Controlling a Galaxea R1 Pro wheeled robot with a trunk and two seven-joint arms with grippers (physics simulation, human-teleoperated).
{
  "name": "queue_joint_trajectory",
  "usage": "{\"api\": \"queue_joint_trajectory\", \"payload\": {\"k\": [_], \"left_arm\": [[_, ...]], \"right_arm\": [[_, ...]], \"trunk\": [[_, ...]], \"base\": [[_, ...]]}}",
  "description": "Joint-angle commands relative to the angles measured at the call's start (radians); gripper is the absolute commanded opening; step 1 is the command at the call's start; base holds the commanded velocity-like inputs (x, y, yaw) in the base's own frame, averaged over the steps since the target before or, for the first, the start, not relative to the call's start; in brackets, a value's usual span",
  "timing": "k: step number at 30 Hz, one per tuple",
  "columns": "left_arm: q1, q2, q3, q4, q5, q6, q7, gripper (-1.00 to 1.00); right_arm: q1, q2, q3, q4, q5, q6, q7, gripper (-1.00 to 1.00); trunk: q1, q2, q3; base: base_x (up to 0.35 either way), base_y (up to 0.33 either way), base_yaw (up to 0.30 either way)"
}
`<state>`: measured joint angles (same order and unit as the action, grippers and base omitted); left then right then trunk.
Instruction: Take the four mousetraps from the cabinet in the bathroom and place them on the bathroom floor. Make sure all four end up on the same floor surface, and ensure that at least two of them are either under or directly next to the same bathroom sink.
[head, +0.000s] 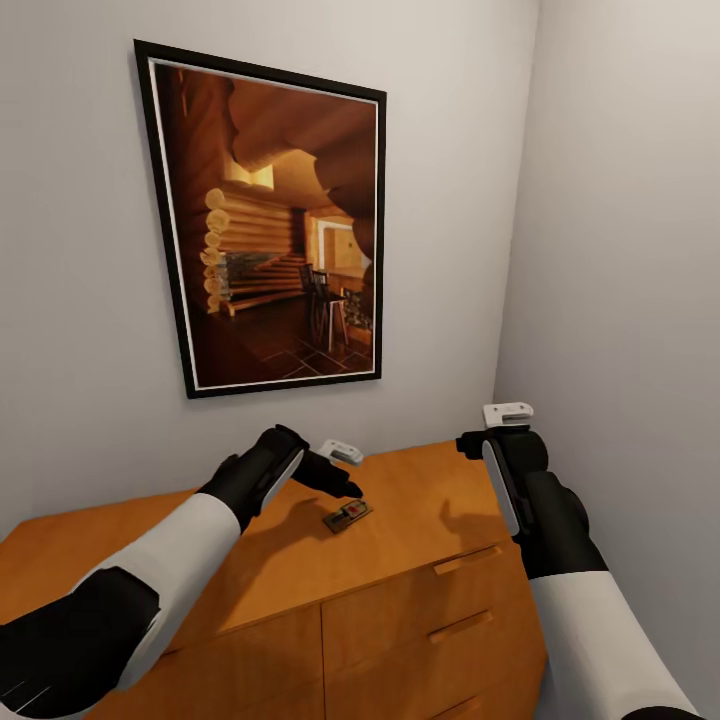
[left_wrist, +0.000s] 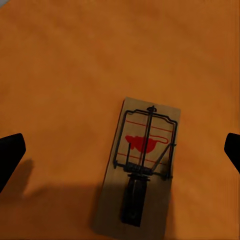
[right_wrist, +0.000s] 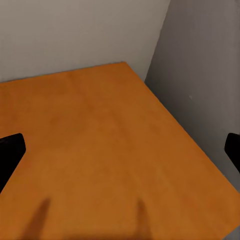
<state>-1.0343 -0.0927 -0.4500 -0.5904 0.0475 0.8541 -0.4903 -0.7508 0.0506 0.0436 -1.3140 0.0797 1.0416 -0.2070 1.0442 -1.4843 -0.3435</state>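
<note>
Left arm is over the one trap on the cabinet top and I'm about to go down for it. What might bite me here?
The small flat wooden mousetrap lies flush on the smooth orange-brown wooden cabinet top, so the left gripper fingers, spread wide, may skid it rather than lift it. The trap also sits off-centre between them in the left wrist view, so one finger could land first and twist it. The right gripper hangs open by the corner wall; swinging it risks contact.
</note>
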Motion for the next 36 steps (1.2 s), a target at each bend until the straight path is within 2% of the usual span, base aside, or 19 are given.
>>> {"api": "queue_joint_trajectory", "payload": {"k": [1,27,36], "left_arm": [[-0.001,0.0,-0.003,-0.001,0.005,0.005,0.001,1.0],[-0.001,0.004,0.003,0.001,0.009,0.005,-0.001,1.0],[-0.001,0.005,0.003,0.034,0.01,0.001,-0.001,1.0]], "right_arm": [[-0.001,0.0,0.001,-0.001,0.008,0.006,0.003,1.0],[-0.001,0.0,0.001,-0.001,0.008,0.006,0.004,1.0],[-0.001,0.0,0.001,-0.001,0.009,0.006,0.005,1.0]], "trunk": [[0.0,-0.001,-0.001],[0.0,-0.001,-0.001],[0.0,-0.001,-0.001]], "base": [[0.0,0.0,0.0],[0.0,0.0,0.0],[0.0,0.0,0.0]]}}
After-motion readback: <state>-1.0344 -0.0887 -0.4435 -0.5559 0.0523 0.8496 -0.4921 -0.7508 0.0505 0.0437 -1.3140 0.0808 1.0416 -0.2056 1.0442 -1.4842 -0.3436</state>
